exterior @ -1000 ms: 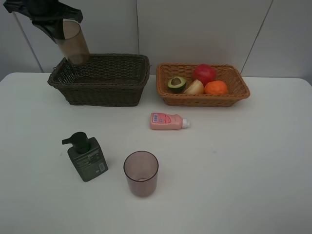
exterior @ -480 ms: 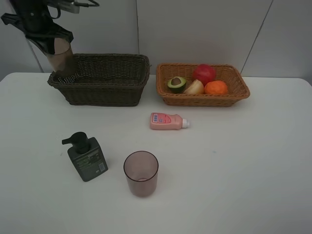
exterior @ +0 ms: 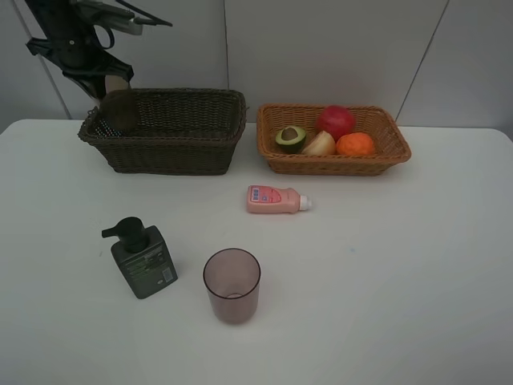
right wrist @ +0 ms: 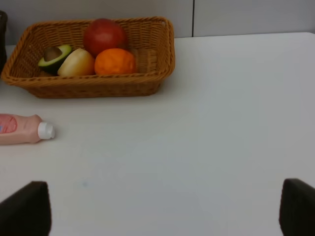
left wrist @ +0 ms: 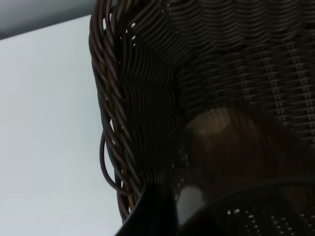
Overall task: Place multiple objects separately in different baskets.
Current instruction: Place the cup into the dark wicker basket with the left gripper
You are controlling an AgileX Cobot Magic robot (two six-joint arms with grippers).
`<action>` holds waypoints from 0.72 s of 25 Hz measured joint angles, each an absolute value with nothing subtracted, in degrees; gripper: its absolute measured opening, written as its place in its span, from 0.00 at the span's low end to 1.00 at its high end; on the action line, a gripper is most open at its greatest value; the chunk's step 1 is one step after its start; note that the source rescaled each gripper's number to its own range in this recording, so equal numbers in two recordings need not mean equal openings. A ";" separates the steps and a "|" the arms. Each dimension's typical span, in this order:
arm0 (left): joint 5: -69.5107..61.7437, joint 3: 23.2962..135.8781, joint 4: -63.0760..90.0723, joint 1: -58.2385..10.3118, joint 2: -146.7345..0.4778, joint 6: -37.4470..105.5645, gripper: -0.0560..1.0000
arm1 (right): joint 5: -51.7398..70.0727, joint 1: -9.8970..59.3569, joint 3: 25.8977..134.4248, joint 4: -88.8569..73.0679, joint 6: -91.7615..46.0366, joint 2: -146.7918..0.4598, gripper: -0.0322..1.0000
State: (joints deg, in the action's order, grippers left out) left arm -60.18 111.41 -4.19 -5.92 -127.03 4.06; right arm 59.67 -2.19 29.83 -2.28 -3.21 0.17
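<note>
One translucent brownish-pink cup (exterior: 231, 285) stands at six o'clock on the white table (exterior: 401, 265); the right claw (right wrist: 160, 209) hangs released away from it. At eleven o'clock the left claw (exterior: 108, 83) grips a second brownish-pink cup (exterior: 120, 112) inside the dark brown wicker basket (exterior: 184, 144).

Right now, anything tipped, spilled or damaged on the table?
Only the small pink bottle lies on its side in front of the tan basket, cap on, no spill visible. The pump bottle and the cup beside it stand upright. Nothing looks damaged.
</note>
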 joint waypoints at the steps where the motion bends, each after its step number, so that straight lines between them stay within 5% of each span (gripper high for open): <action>1: -60.09 111.41 -4.19 -5.92 -127.20 4.18 0.05 | 59.67 -2.19 29.83 -2.28 -3.21 0.17 0.93; 14: -58.74 111.41 -3.83 -5.92 -129.27 6.21 0.07 | 59.67 -2.19 29.83 -2.28 -3.21 0.17 0.93; 18: -58.55 111.41 -3.77 -5.92 -129.27 6.97 0.32 | 59.67 -2.19 29.83 -2.28 -3.21 0.17 0.93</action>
